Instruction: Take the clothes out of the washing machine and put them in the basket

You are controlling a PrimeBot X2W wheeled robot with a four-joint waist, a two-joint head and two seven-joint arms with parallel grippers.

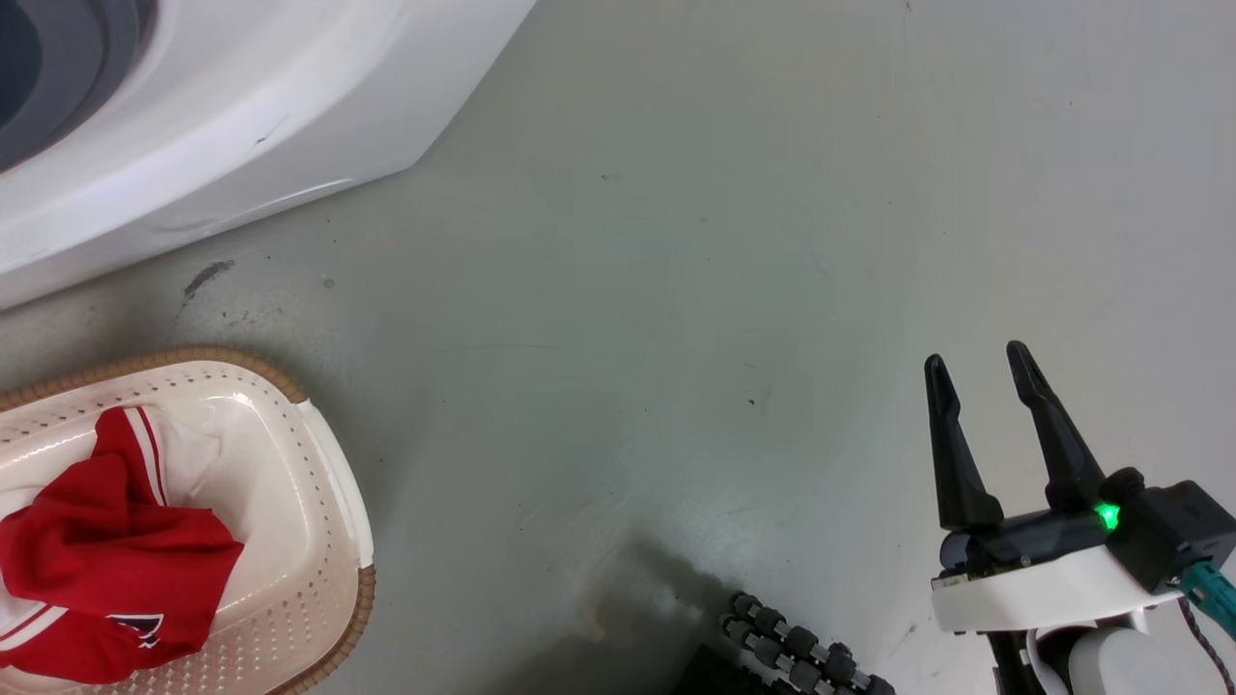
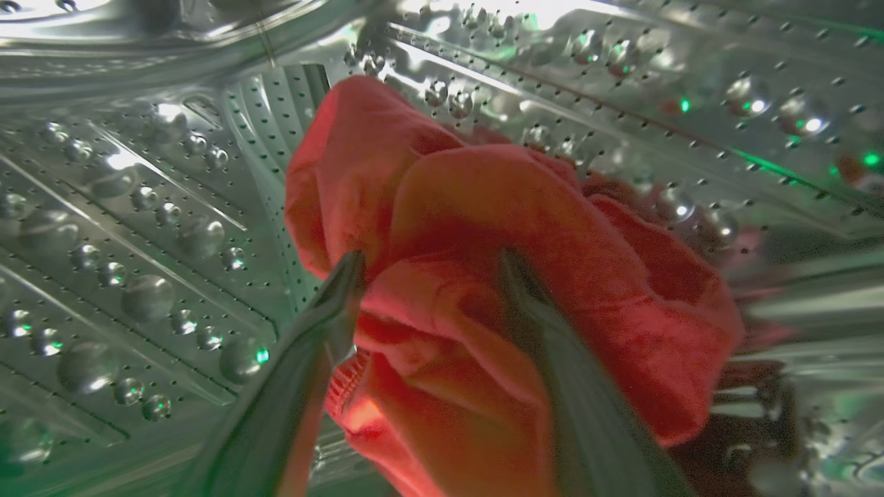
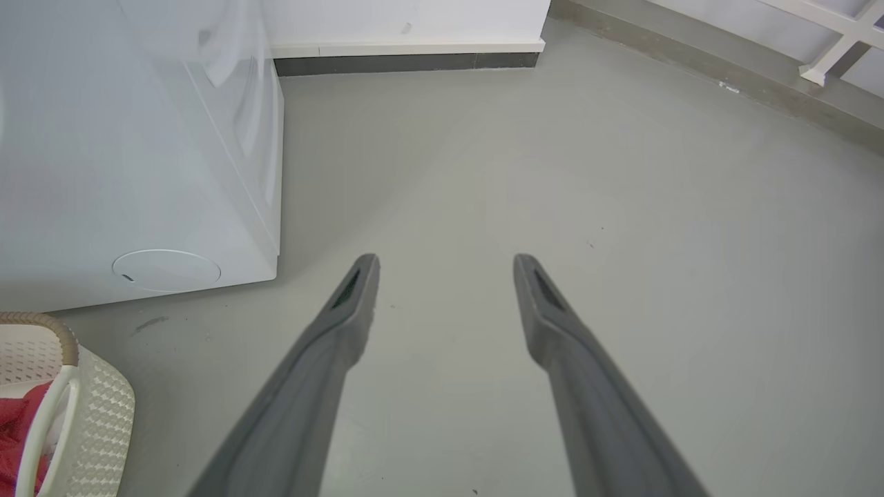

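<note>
Left wrist view: your left gripper (image 2: 428, 268), jaws apart, straddles the red garment (image 2: 483, 200); soft, probably light, so pinch its bunched middle fold.

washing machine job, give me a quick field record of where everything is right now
jersey: red with white stripes, lying in the basket
basket: on the floor, beside the washing machine
garment: red, crumpled in the drum
left end effector: inside the drum, open, astride a fold of the garment
right end effector: open, holding nothing, over the floor
left to do: garment not yet out of the drum
</note>
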